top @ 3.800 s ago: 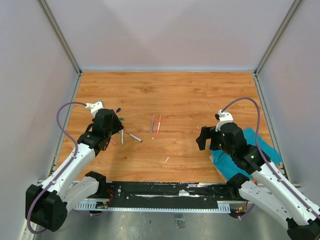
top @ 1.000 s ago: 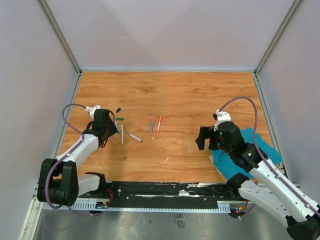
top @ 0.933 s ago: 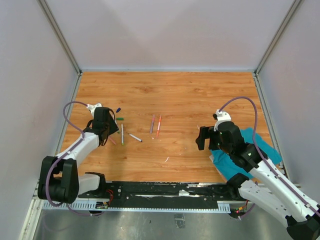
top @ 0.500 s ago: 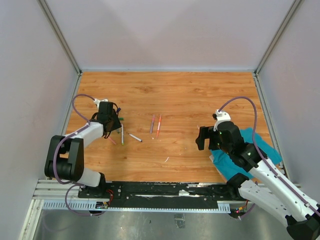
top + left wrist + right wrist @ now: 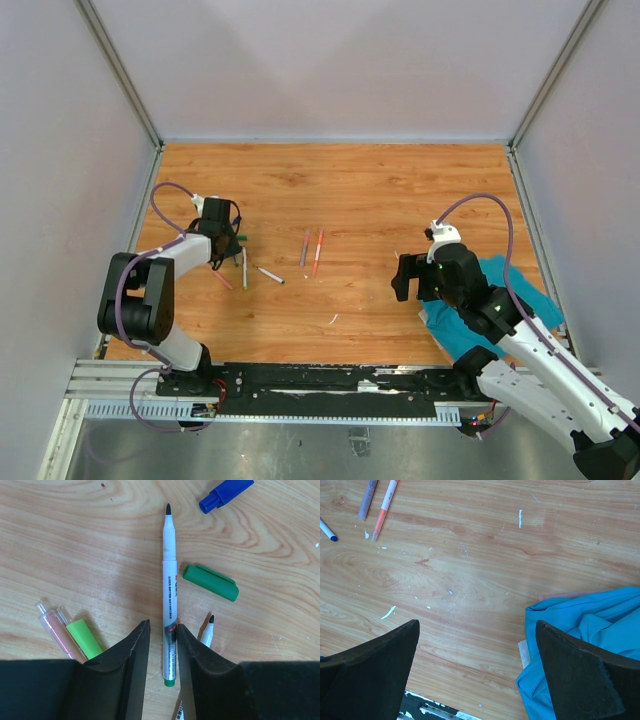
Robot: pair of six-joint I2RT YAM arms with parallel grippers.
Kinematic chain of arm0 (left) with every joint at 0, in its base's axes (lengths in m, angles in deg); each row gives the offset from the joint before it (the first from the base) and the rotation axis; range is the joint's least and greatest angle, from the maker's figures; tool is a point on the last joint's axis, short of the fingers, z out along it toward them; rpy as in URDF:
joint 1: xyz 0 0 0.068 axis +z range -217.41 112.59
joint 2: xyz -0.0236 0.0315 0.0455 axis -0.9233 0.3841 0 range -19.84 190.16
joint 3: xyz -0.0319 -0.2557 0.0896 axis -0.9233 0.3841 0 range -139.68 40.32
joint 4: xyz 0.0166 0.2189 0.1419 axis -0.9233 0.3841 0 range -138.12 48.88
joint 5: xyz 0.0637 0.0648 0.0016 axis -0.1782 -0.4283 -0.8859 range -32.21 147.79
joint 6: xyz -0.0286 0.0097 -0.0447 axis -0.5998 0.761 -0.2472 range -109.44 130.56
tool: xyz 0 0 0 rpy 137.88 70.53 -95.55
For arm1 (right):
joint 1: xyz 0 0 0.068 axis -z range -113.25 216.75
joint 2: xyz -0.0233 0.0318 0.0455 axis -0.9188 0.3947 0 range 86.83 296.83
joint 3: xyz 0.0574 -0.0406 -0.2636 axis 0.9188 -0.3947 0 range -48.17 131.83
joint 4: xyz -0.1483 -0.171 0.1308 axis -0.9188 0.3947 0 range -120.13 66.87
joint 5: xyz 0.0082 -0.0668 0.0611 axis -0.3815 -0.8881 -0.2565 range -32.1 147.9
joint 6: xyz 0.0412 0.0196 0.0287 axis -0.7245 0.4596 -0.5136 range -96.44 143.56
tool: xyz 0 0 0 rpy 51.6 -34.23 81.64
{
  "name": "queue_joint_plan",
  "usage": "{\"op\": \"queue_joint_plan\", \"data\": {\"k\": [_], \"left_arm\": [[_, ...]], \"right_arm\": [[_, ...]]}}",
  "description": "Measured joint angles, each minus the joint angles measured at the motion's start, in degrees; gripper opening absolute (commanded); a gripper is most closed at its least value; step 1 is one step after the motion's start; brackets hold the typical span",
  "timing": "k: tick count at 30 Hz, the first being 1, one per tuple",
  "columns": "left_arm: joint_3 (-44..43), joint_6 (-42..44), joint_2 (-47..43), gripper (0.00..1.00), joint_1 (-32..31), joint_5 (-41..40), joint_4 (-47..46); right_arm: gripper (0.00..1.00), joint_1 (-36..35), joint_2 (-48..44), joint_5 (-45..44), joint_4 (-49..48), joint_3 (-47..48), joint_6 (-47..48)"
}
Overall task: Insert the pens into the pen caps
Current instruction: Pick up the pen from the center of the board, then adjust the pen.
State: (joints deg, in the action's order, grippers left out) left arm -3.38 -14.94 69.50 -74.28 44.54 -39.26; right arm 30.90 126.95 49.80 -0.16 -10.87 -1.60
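The green pen (image 5: 169, 580) lies bare beside the green cap (image 5: 210, 582), so no capping is done here yet. The left gripper (image 5: 162, 625) sits narrow around the pen. The right gripper (image 5: 476, 625) is spread wide and holds nothing.

green cap (image 5: 210, 582), blue cap (image 5: 226, 493), white green-ended pen (image 5: 169, 605), teal cloth (image 5: 585, 645), wood-grain table (image 5: 470, 580)

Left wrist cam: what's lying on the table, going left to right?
In order: pale pink tube → light green piece → green-ended pen → dark green cap. The blue cap and second pen overlap that cap's span, so I leave them out.
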Motion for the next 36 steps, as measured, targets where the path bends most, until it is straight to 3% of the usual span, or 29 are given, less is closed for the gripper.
{"op": "queue_joint_plan", "data": {"k": [15,18,22,29,36], "left_arm": [[0.37,-0.04,-0.83,0.08,0.0,-1.14,0.09],[1.09,0.22,-3.8,0.01,0.0,-0.94,0.81],[1.42,0.72,-11.56,0.0,-0.74,-0.9,1.53],[2.14,1.77,-28.7,0.01,-11.96,0.55,0.52],[7.98,2.03,-38.49,0.0,-25.11,7.52,-4.5]], "right_arm": [[0.99,0.0,-0.7,0.0,0.39,-0.04,0.0],[0.99,0.0,-0.98,-0.07,0.52,-0.04,-0.02],[0.99,0.0,-2.62,-1.01,0.81,-0.11,-0.26],[0.99,0.0,-7.98,-2.51,-0.7,-0.94,-1.22],[0.98,0.0,-10.49,-0.31,-6.82,-2.84,-2.54]]}}
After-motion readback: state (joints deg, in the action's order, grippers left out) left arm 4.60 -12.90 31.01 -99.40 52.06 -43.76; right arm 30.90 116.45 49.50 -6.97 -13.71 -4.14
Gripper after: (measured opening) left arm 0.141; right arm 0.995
